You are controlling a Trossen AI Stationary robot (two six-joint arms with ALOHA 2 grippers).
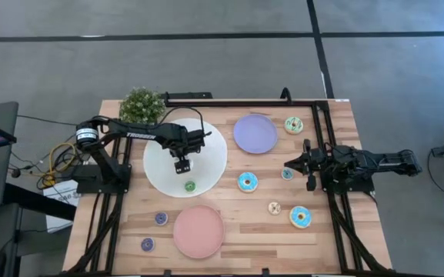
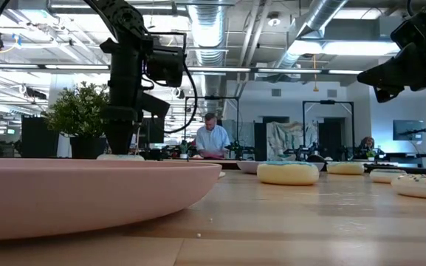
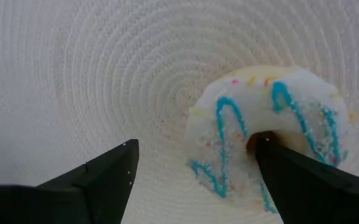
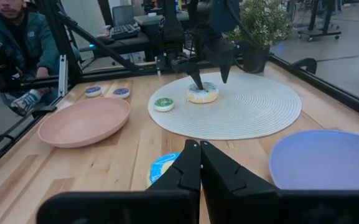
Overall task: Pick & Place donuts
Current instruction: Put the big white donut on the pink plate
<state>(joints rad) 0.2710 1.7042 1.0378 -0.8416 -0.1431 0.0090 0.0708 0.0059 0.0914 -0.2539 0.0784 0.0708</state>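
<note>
Left end effector point(image 4: 207, 79) spread apart around one side of white donut's ring on white mat point(image 1: 214, 158); right end effector point(image 4: 199, 144) together, idle

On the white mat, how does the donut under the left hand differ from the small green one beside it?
The white donut is larger than the mini green donut. Its icing is white with blue zigzag lines; the mini one's is green. The open left hand straddles one side of the white donut's ring, while the green one lies apart with nothing over it. Both lie flat on the white mat.
</note>
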